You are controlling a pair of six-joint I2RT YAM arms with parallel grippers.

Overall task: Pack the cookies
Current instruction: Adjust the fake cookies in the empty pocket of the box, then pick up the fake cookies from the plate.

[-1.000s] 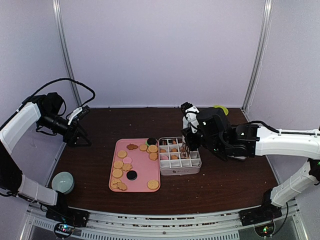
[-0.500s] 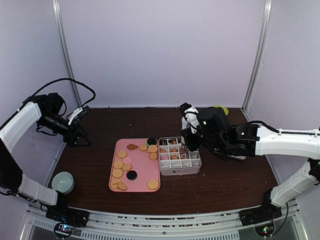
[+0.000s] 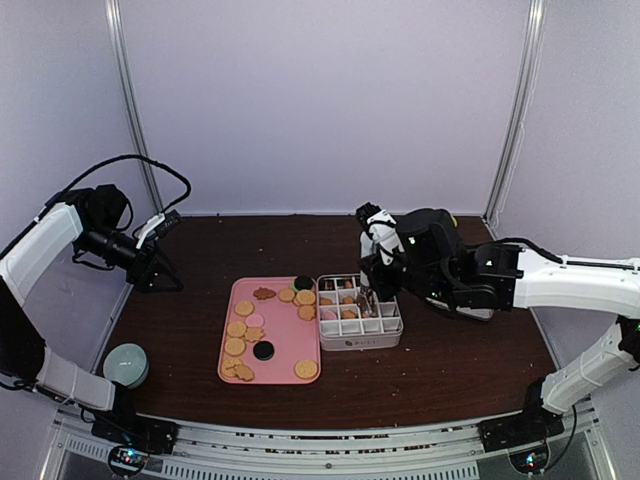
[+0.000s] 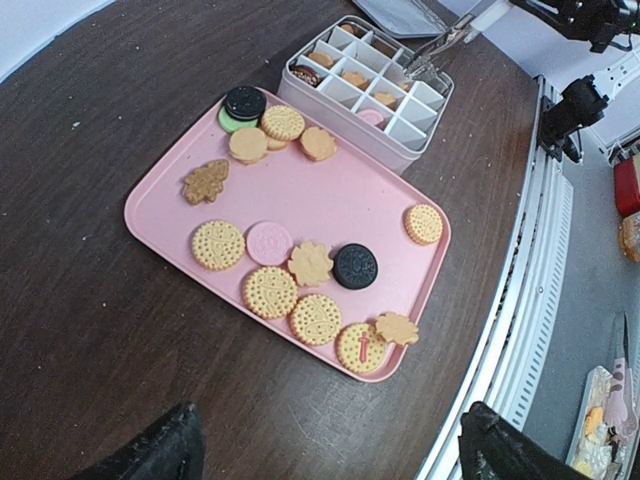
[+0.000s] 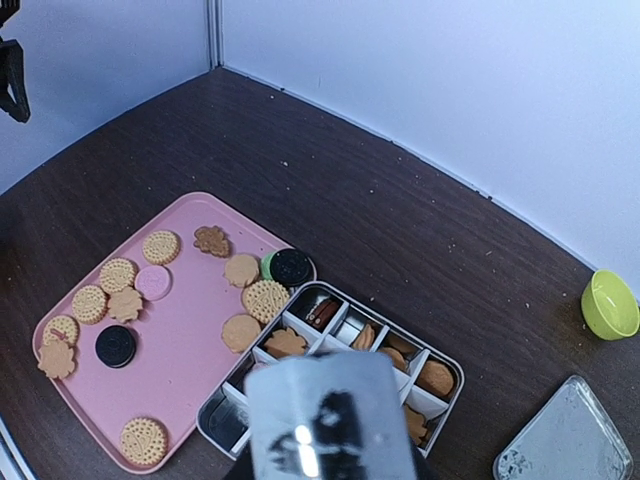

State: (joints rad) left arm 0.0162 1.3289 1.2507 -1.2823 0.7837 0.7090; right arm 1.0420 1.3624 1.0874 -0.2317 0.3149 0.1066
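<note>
We find the task partly done. The cookies (image 4: pixel 310 263), small flat biscuits that are mostly golden rounds and flower shapes with a few black, pink and green, lie in 2 places. About 15 are loose on the pink rectangular plastic tray (image 4: pixel 340 195) at the middle of the dark wooden tabletop (image 4: pixel 100 330). A smaller number sit in the white divided box (image 4: pixel 350 125), which touches the tray's right edge. The box's far compartments are filled. Its near row looks empty, so we judge that most of the packing is not yet done.

The left claw (image 4: pixel 333 440) hangs spread wide and empty at the far left, well apart from the tray. The right claw (image 3: pixel 374 280) is over the box, pinching the metal tongs (image 4: pixel 440 50), whose tips reach into a compartment on the box's right side.

We cannot tell whether the tongs hold a cookie, as the tips are too small to read. In the right wrist view the blurred tongs hide the claw's fingers and the box's near compartments. From above, the right arm covers the box's far right corner.
</note>
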